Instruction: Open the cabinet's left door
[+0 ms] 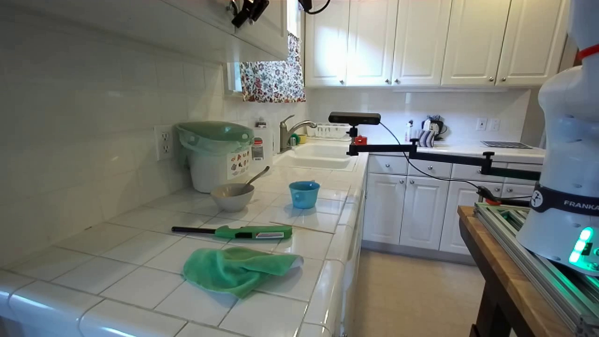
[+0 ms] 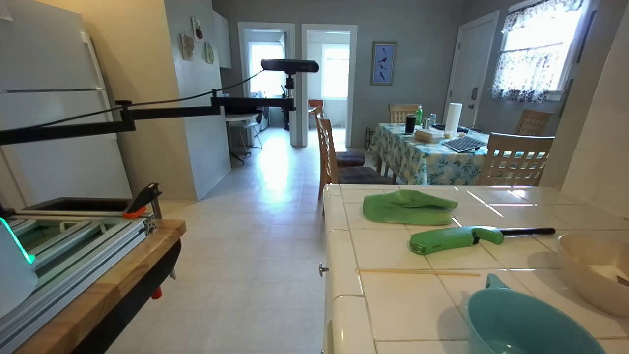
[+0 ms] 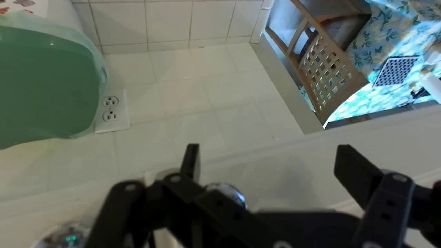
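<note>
White-painted, the cabinet point(image 1: 187, 35) is hanging overhead in an exterior view, its left door point(image 1: 216, 10) seemingly closed. In an exterior view, a dining table point(image 2: 408, 156) is showing; the cabinet is not. In the wrist view, I am holding the gripper point(image 3: 268, 150) spread, a knob point(image 3: 230, 191), likely that door's, sitting off-centre between its fingers point(image 3: 355, 168); uneven squeezing would be risking a slip.

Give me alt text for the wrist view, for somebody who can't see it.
The robot's black claw is open at a white cabinet, a shiny round knob partly hidden behind it. Beyond are a white tiled wall with an electrical outlet, a green bin lid at left and, at upper right, a wooden chair and flowered tablecloth.
</note>
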Robot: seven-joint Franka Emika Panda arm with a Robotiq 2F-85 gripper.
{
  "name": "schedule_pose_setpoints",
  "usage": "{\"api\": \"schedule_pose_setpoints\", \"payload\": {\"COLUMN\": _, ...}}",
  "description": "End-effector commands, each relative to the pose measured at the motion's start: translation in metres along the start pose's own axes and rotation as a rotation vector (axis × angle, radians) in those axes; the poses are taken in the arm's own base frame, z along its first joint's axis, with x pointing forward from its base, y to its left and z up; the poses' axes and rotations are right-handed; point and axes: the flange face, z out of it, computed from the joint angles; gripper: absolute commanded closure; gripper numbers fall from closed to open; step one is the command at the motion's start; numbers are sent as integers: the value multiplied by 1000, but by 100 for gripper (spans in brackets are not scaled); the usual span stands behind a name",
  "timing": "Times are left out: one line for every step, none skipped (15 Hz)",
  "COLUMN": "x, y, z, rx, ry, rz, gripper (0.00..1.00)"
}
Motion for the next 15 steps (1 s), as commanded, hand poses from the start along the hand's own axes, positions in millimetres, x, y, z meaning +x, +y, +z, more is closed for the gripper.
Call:
{"api": "schedule_pose_setpoints", "payload": {"x": 12, "y": 3, "z": -9, "rx": 14, "ry": 40, "rz": -23, "gripper": 0}}
{"api": "schedule_pose_setpoints", "payload": {"x": 13, "y": 3, "z": -11, "rx": 12, "ry": 48, "rz": -21, "gripper": 0}}
{"api": "schedule_pose_setpoints", "payload": {"x": 15, "y": 4, "z": -13, "rx": 11, "ry": 56, "rz": -20, "gripper": 3}}
{"api": "schedule_pose_setpoints", "payload": {"x": 17, "y": 4, "z": -14, "rx": 11, "ry": 61, "rz": -20, "gripper": 19}}
{"api": "schedule_pose_setpoints", "payload": {"x": 17, "y": 5, "z": -14, "rx": 11, "ry": 63, "rz": -17, "gripper": 28}}
{"api": "schedule_pose_setpoints", "payload": {"x": 17, "y": 6, "z": -14, "rx": 11, "ry": 62, "rz": -17, "gripper": 30}}
{"api": "schedule_pose_setpoints", "payload": {"x": 17, "y": 8, "z": -15, "rx": 9, "ry": 61, "rz": -13, "gripper": 38}}
{"api": "schedule_pose_setpoints", "payload": {"x": 17, "y": 10, "z": -16, "rx": 7, "ry": 62, "rz": -9, "gripper": 45}}
{"api": "schedule_pose_setpoints", "payload": {"x": 17, "y": 12, "z": -16, "rx": 6, "ry": 65, "rz": -6, "gripper": 55}}
{"api": "schedule_pose_setpoints", "payload": {"x": 18, "y": 14, "z": -17, "rx": 5, "ry": 67, "rz": -3, "gripper": 61}}
{"api": "schedule_pose_setpoints", "payload": {"x": 18, "y": 16, "z": -17, "rx": 3, "ry": 70, "rz": 0, "gripper": 69}}
{"api": "schedule_pose_setpoints", "payload": {"x": 18, "y": 18, "z": -19, "rx": 0, "ry": 71, "rz": 3, "gripper": 76}}
{"api": "schedule_pose_setpoints", "payload": {"x": 18, "y": 20, "z": -20, "rx": -2, "ry": 72, "rz": 6, "gripper": 82}}
{"api": "schedule_pose_setpoints", "payload": {"x": 18, "y": 21, "z": -20, "rx": -1, "ry": 72, "rz": 9, "gripper": 90}}
{"api": "schedule_pose_setpoints", "payload": {"x": 18, "y": 21, "z": -21, "rx": -5, "ry": 74, "rz": 12, "gripper": 90}}
